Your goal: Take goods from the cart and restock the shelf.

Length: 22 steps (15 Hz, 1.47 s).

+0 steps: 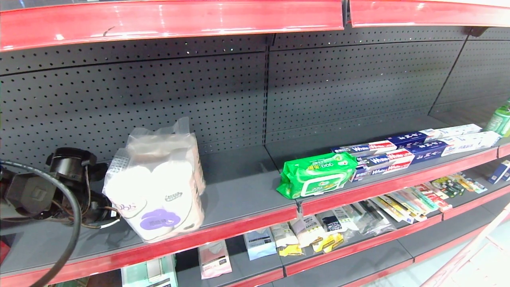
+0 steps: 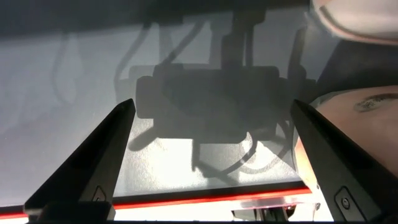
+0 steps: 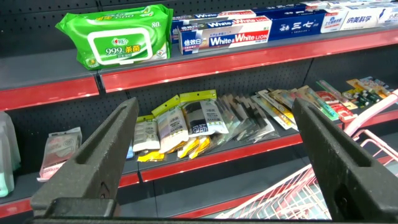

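The left gripper (image 2: 212, 104) and right gripper (image 3: 216, 99) are spread wide and empty; the right wrist view shows the cart (image 3: 280, 196), the head view the toilet paper (image 1: 159, 191).

Shelf (image 1: 239, 187): toilet-paper pack (image 1: 159, 187) upright at 8 o'clock. Green wipes pack (image 1: 316, 173) on its long edge at 4 o'clock, just beside toothpaste boxes (image 1: 414, 149) at 3 o'clock. Green bottle (image 1: 500, 119) beyond, frame edge.

The head view looks forward and down, slantwise, at the shelf (image 1: 247, 191) from close by. The left wrist view faces that shelf's board from very near, while the right wrist view stands farther back facing the shelf front, sharing the green wipes pack (image 3: 115, 34) with the head view.
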Tool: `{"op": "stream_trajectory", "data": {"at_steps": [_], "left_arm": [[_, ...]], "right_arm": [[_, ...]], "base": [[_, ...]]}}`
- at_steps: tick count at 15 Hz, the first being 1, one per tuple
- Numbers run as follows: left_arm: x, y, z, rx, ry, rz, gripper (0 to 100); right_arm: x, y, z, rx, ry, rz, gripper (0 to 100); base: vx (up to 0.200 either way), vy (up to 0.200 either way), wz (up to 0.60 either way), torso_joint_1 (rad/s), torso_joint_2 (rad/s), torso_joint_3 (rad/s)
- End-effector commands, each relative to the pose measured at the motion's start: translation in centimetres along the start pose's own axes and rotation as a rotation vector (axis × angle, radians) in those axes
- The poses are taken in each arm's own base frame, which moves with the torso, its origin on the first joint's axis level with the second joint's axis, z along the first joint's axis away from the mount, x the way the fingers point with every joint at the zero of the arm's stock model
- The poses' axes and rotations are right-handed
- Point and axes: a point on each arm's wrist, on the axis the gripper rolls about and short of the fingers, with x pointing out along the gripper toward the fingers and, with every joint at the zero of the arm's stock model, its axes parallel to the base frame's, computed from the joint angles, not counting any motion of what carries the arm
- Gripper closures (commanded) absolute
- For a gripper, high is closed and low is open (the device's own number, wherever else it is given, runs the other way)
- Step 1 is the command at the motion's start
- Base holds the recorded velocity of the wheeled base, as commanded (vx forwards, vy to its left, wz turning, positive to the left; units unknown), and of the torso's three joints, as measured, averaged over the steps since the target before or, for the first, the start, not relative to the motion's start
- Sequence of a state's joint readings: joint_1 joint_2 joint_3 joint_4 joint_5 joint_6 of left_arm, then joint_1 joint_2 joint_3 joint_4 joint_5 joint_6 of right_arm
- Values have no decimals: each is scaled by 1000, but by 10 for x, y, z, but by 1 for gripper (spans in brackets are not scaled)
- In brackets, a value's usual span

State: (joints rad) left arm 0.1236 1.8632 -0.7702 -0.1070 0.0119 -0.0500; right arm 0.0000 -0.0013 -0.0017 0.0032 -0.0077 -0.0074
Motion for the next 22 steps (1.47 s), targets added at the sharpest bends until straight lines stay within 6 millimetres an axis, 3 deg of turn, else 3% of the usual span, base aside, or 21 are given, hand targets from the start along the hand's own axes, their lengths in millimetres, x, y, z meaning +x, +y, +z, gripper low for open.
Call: {"op": "stream_trajectory", "data": {"at_steps": [1,4,7,10,15,19,22], "left_arm": [[0,0,0,-1,-4,0,0],[-2,1,1,-1,-14,4,0],[-16,17,6,8,-63,77,0],[-49,46,9,109,-149,150,0],[-105,47,13,60,-384,122,0],[-144,41,-19,3,-483,98,0],[-187,25,-78,81,-638,25,0]], "right_arm": [[0,0,0,0,1,0,0],[0,0,0,0,1,0,0],[0,0,0,0,1,0,0],[0,0,0,0,1,0,0],[0,0,0,0,1,0,0],[0,0,0,0,1,0,0],[0,0,0,0,1,0,0]], "base": [[0,0,0,0,0,0],[0,0,0,0,0,0],[0,0,0,0,0,0],[0,0,0,0,0,0],[0,0,0,0,0,0],[0,0,0,0,0,0],[0,0,0,0,0,0]]}}
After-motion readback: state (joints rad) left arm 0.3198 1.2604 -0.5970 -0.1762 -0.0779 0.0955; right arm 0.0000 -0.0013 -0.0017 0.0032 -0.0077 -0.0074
